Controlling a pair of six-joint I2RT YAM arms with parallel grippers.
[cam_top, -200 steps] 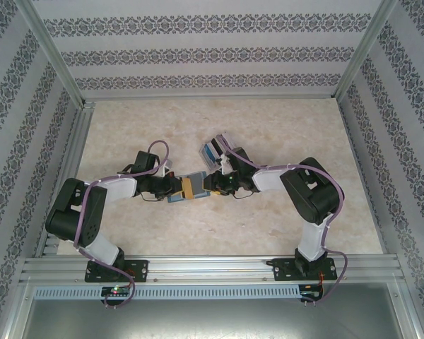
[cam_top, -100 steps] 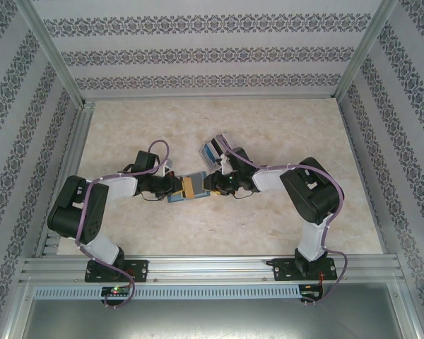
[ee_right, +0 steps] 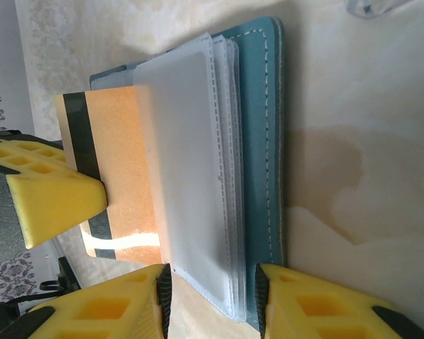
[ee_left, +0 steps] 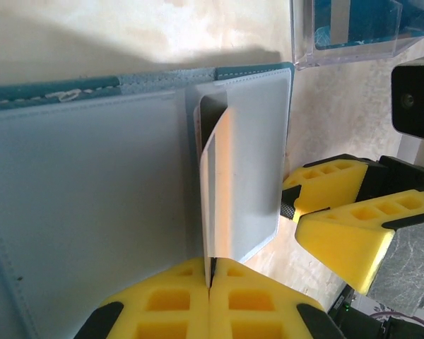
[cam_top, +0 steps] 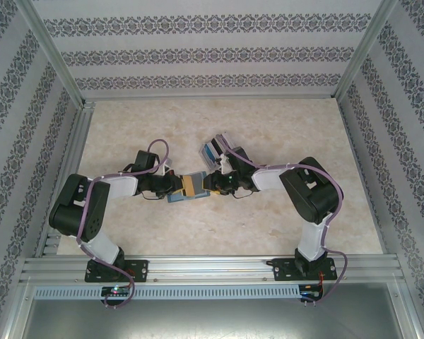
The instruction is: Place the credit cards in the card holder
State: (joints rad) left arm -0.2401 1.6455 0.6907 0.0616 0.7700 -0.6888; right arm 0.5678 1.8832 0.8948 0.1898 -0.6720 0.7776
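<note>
On the beige marbled table (cam_top: 283, 127) between patterned walls (cam_top: 198, 56), left hand (ee_left: 209, 274) clamps orange card (ee_right: 120, 155), right hand (ee_right: 210, 284) sits part open at card holder's edge.

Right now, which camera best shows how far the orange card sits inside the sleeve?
Right wrist: it faces the orange card flat, one part tucked under the clear sleeve, the striped end outside. Left wrist sees the card edge-on in the left gripper. Top external shows a small tan patch between the arms.

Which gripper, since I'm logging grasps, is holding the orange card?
The left gripper: its jaws are shut on the striped orange card by its edge. The right gripper is part open at the teal card holder's edge.
</note>
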